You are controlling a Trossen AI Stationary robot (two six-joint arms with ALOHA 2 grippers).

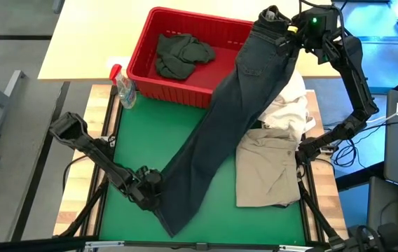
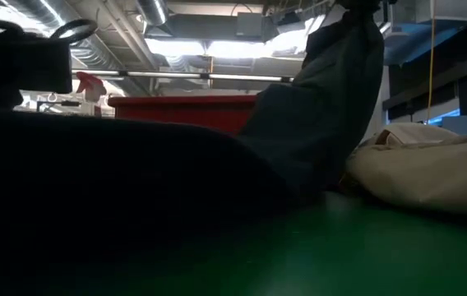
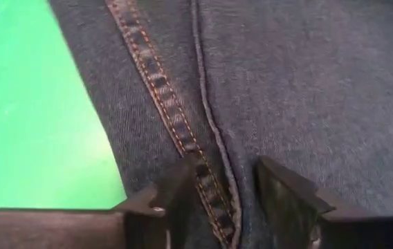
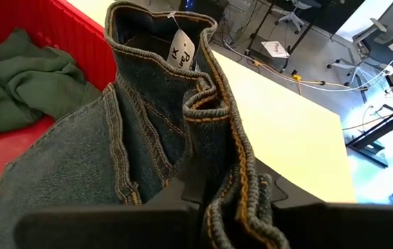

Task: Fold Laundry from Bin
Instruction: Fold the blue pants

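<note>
Dark blue jeans stretch slantwise from high over the red bin's right end down to the green mat, where the lower leg lies. My right gripper is shut on their waistband, high up. My left gripper is low over the lower leg near the mat's front, open, its fingers either side of the leg's stitched seam. A dark olive garment lies crumpled in the bin. A folded khaki garment lies on the mat at the right. My left gripper comes down slanting onto the leg, one finger on each side of the seam; I cannot tell whether the tips touch the denim. My right gripper pinches the bunched waistband between its two fingers, several layers. The jeans hang below it, the top end lifted clear.
A white cloth bundle lies behind the khaki garment, partly under the jeans. A small clear spray bottle with a red top stands at the bin's left near corner. The mat's back-left part is bare green.
</note>
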